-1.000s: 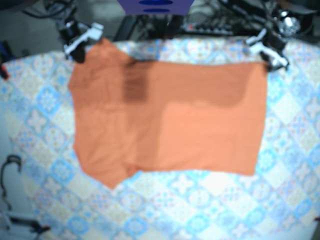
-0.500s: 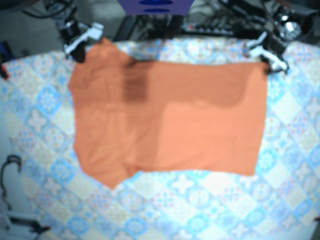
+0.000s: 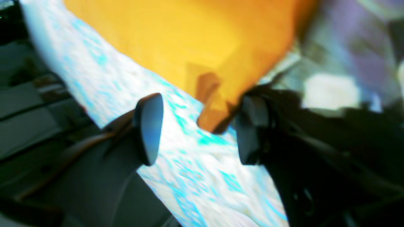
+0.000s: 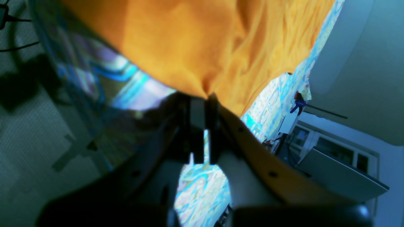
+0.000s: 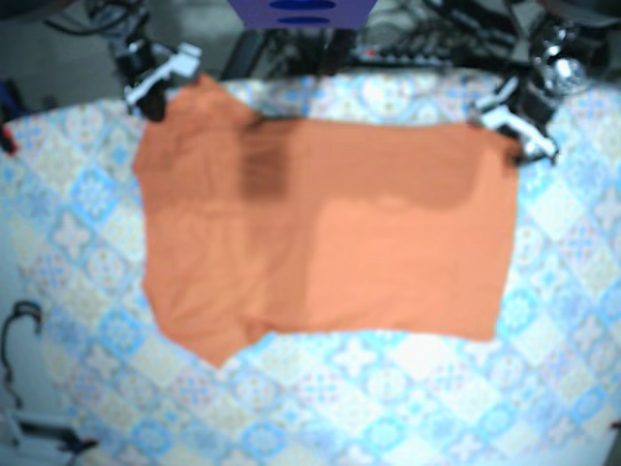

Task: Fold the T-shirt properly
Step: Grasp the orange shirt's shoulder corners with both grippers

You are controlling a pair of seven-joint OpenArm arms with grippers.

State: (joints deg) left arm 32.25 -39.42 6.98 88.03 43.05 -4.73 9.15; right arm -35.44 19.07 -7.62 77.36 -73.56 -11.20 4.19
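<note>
An orange T-shirt lies spread flat on the blue-patterned tablecloth, with a darker shadow across its far part. At the shirt's far left corner my right gripper is shut; the right wrist view shows the right gripper pinching a bunched edge of the T-shirt. At the far right corner sits my left gripper. In the left wrist view the left gripper is open, and the T-shirt's corner lies between its fingers, close to the right-hand finger.
Cables and dark equipment crowd the table's far edge, with a blue object at the top centre and a shiny metal part at the far right. A looped cable hangs off the left side.
The left gripper, on the base view's right, has shifted slightly left and toward the front, and the shirt's far right corner sits a little lower. The right gripper has not moved.
</note>
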